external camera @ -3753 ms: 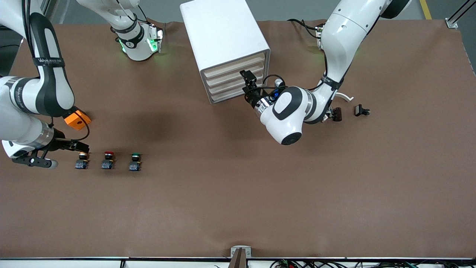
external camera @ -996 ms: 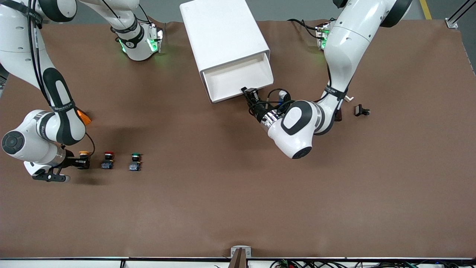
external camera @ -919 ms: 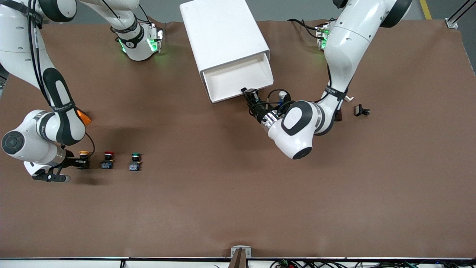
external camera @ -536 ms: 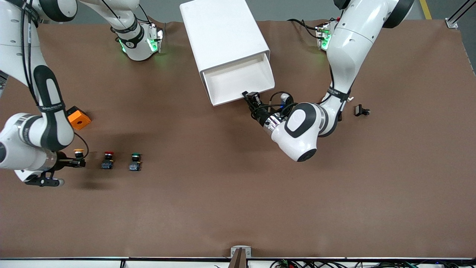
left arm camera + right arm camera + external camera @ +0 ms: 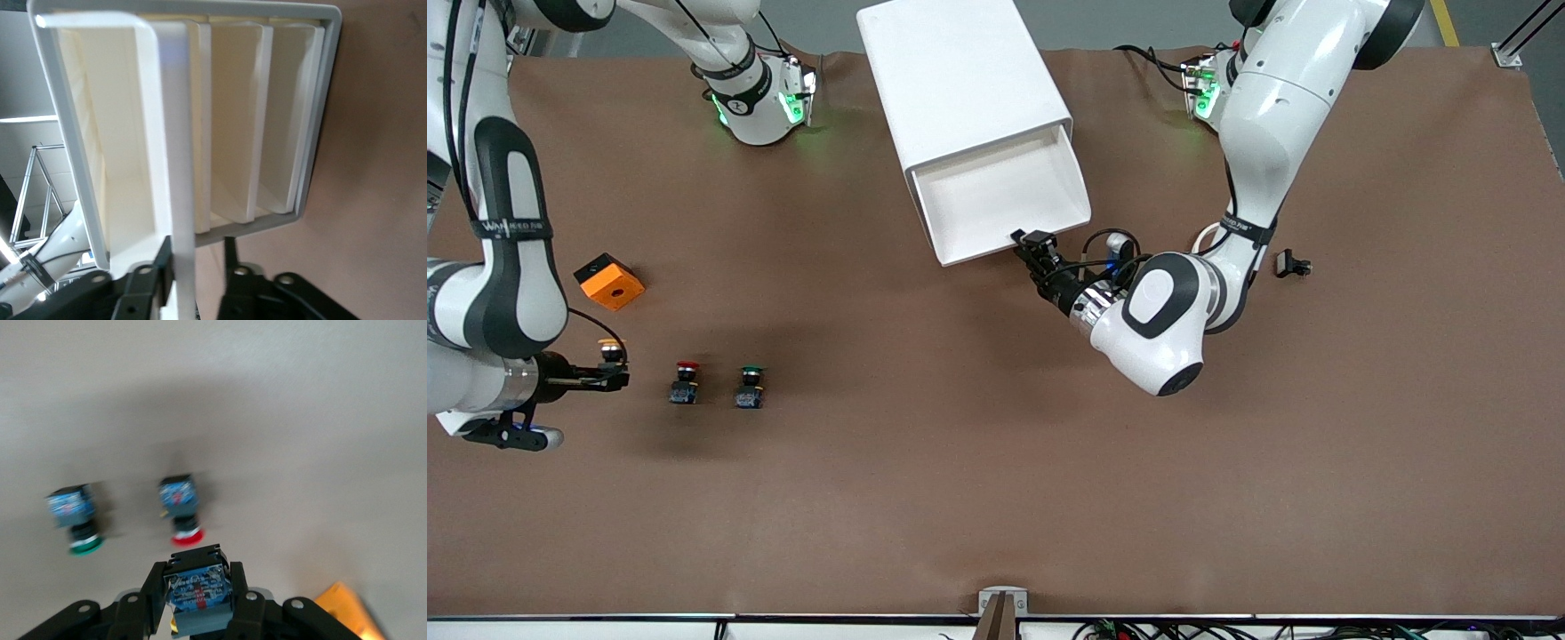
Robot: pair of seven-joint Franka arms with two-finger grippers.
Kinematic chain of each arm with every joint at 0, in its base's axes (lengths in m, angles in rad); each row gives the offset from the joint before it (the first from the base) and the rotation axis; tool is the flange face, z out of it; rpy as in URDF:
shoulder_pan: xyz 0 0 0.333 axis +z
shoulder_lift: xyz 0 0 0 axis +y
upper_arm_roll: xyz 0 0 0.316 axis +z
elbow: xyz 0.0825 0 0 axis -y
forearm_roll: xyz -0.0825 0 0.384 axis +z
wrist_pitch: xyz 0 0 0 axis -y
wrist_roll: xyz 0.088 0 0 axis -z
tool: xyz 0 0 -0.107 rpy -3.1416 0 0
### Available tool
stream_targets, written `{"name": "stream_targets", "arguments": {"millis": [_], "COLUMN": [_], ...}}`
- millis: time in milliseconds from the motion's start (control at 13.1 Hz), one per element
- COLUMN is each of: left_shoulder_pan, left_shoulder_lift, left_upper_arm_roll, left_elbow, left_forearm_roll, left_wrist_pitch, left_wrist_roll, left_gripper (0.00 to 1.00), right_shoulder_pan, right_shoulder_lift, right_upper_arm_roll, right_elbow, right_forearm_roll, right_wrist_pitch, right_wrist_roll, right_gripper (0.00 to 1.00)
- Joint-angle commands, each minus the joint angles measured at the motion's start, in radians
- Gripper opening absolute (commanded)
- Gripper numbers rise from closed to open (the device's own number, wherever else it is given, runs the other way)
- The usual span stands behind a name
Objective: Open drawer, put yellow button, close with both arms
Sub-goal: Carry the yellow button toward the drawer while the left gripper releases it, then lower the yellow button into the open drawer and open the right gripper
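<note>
The white cabinet [image 5: 960, 80] stands near the arms' bases. Its top drawer [image 5: 1005, 200] is pulled out and shows an empty white inside. My left gripper [image 5: 1032, 242] is open at the drawer's front panel [image 5: 177, 133]. It straddles the panel, with one finger [image 5: 162, 267] against the panel and the other finger apart from it. My right gripper [image 5: 609, 378] is shut on the yellow button [image 5: 611, 347] and holds it above the table, beside the red button. Its blue base [image 5: 197, 590] sits between the fingers in the right wrist view.
The red button [image 5: 686, 378] and green button [image 5: 751, 384] stand side by side on the table; both show in the right wrist view, red [image 5: 180, 507] and green [image 5: 75, 520]. An orange block [image 5: 608, 281] lies near the right arm. A small black part [image 5: 1291, 263] lies by the left arm.
My left gripper has pulled the top drawer out of the cabinet, farther each frame. My right gripper has closed on the yellow button and lifted it off the table, away from the red button.
</note>
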Motion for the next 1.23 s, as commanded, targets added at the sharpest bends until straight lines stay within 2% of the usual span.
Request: {"name": "stream_targets", "arguments": {"millis": [0,153,383,536,689,843,1149], "left_shoulder_pan": [0.016,0.024,0.048,0.086,0.099,0.106,0.116], "left_shoulder_lift": [0.025,0.022,0.014,0.014,-0.012,-0.032,-0.080], "left_upper_arm_roll": [0.011,0.014,0.014,0.011,0.011,0.011,0.023], "left_elbow": [0.075,0.116,0.168,0.170,0.173,0.176,0.190], "left_forearm_roll": [-0.005,0.000,0.070,0.124,0.199,0.275,0.450], "left_wrist_pitch": [0.006,0.003,0.004,0.004,0.004,0.004,0.029], "left_wrist_roll": [0.000,0.022,0.132,0.249,0.395,0.491,0.757], "left_gripper": [1.00,1.00,1.00,1.00,1.00,1.00,1.00], "right_shoulder_pan": [0.052,0.130,0.315,0.444,0.597,0.714,0.949], "right_shoulder_lift": [-0.105,-0.173,-0.259,-0.281,-0.277,-0.273,-0.256], "right_upper_arm_roll": [0.001,0.001,0.004,0.005,0.002,0.002,-0.001], "right_elbow": [-0.020,-0.018,-0.020,-0.006,0.038,0.063,0.059], "right_forearm_roll": [0.060,0.089,0.124,0.181,0.183,0.186,0.175], "right_wrist_pitch": [-0.124,-0.215,-0.305,-0.306,-0.296,-0.255,-0.051], "right_wrist_roll": [0.172,0.365,0.714,0.987,1.195,1.396,1.792], "right_gripper": [0.00,0.00,0.00,0.00,0.00,0.00,0.00]}}
